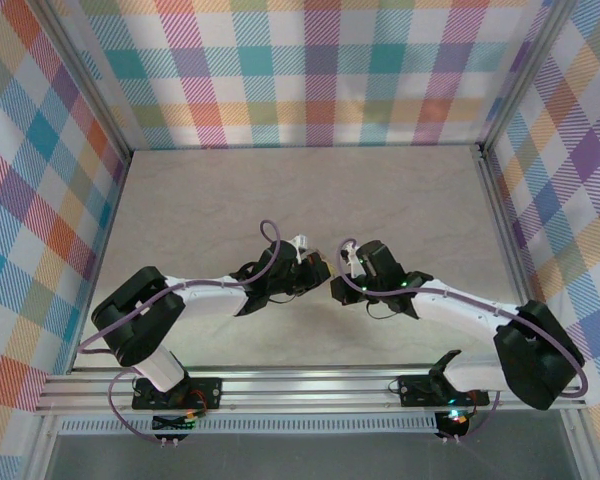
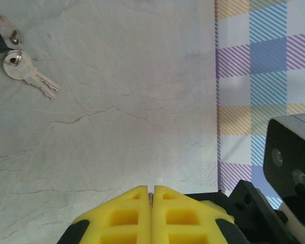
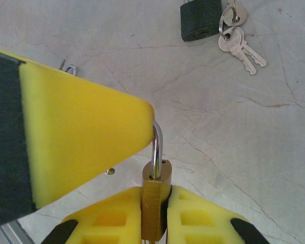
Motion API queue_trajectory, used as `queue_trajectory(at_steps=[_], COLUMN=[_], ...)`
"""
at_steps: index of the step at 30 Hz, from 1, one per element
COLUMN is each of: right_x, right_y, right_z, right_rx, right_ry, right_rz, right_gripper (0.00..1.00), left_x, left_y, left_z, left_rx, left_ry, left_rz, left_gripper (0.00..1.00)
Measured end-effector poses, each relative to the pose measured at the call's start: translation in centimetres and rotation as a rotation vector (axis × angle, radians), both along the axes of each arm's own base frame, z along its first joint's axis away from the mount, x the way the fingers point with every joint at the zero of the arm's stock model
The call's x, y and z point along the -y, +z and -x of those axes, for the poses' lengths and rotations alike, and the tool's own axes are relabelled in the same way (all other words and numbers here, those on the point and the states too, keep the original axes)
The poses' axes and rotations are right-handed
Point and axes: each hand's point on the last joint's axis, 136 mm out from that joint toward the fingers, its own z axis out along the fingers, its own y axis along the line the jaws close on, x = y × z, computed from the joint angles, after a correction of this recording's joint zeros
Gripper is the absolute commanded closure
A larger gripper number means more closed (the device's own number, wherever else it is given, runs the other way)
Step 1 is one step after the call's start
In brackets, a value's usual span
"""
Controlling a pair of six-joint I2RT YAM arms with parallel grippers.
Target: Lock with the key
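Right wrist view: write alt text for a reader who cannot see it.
The right tool grips a small brass-gold padlock between its yellow fingers; its silver shackle rises to the tip of a large yellow finger of the left tool. Beyond, a dark padlock with ringed silver keys lies on the pale marbled table.

The right claw (image 3: 156, 195) is yellow, a padlock (image 3: 153, 184) brass-gold, the lock (image 3: 201, 19) dark, keys (image 3: 239, 44) silver, the table (image 3: 234, 147) veined beige

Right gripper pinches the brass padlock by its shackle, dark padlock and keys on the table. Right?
No: right wrist view shows the right gripper pinching the brass padlock by its body, shackle sticking up. Dark padlock and keys are on the table.
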Motion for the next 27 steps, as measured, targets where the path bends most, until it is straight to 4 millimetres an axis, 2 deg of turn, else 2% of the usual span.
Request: queue_trajectory(at_steps=[8, 14, 27], right_x=[0.1, -0.1, -0.9], right_y=[2.5, 4.6, 7.5], right_z=[1.2, 2.4, 5.4], right_rx=[0.067, 0.108, 0.124], right_ry=[0.027, 0.071, 0.201], right_rz=[-0.082, -0.165, -0.327], right_gripper=[1.0, 1.0, 1.0], left_x=[-0.1, -0.4, -1.4], left_y=[2.5, 4.5, 7.1], left_z=[1.4, 2.4, 4.7], left_rx=[0.065, 0.136, 0.247], left_ry=[-0.043, -0.076, -0.154], left_rz=[0.078, 0.148, 0.282], left_gripper=[1.0, 1.0, 1.0])
